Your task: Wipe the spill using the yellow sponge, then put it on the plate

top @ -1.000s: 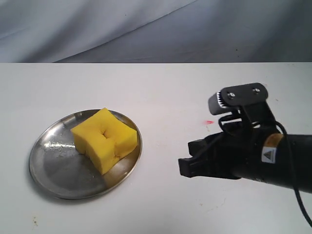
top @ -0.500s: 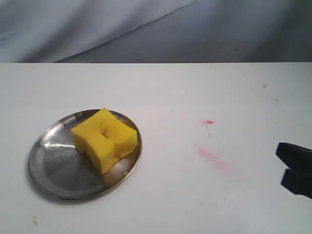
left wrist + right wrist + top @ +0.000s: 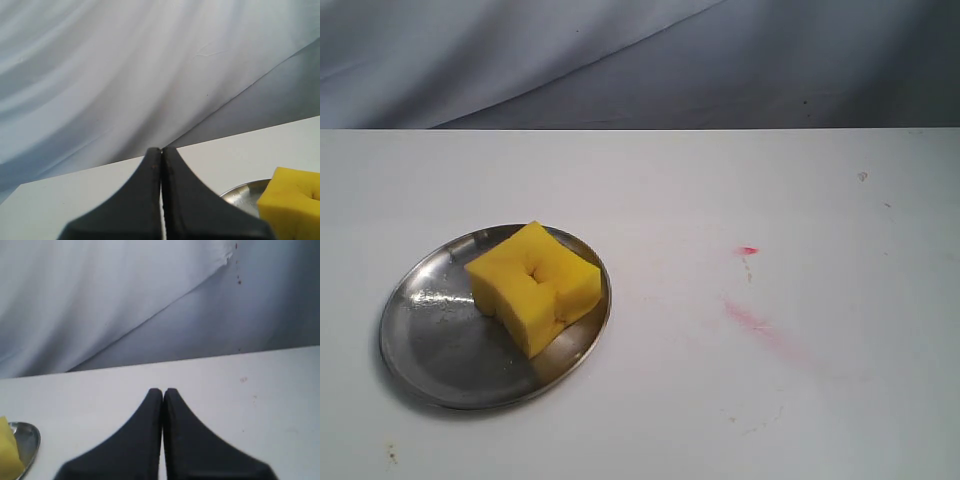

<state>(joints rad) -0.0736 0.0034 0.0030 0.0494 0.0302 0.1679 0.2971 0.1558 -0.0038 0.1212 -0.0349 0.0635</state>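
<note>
A grey-blue cloth backdrop (image 3: 620, 60) hangs in soft folds behind the whole scene. Below it, a white table (image 3: 720, 420) fills most of the exterior view.

Taking the middle of the table as the centre of a clock, the plate (image 3: 425, 350), a round, shallow, scratched silver dish, lies toward 8 o'clock. The yellow sponge (image 3: 533, 285) rests on the plate. It is a thick, bright foam block with a dimple in its top face. It sits on the plate's 2 o'clock side, and its right corner reaches the rim.

Neither arm shows in the exterior view. In the left wrist view the left gripper (image 3: 161, 152) has its two black fingers pressed together, with nothing between them. Past the fingers, a slice of the plate (image 3: 240, 192) and a corner of the yellow sponge (image 3: 292, 200) show at the frame's edge. In the right wrist view the right gripper (image 3: 163, 392) is likewise pressed together and holds nothing. The plate's rim (image 3: 27, 440) and a sliver of the yellow sponge (image 3: 7, 452) show well off to one side.

Back in the exterior view, a faint pink smear (image 3: 748, 318) streaks the table toward 4 o'clock. A smaller red dab (image 3: 748, 250) lies just beyond it, toward 3 o'clock. A tiny dark speck (image 3: 862, 176) marks the table toward 2 o'clock.
</note>
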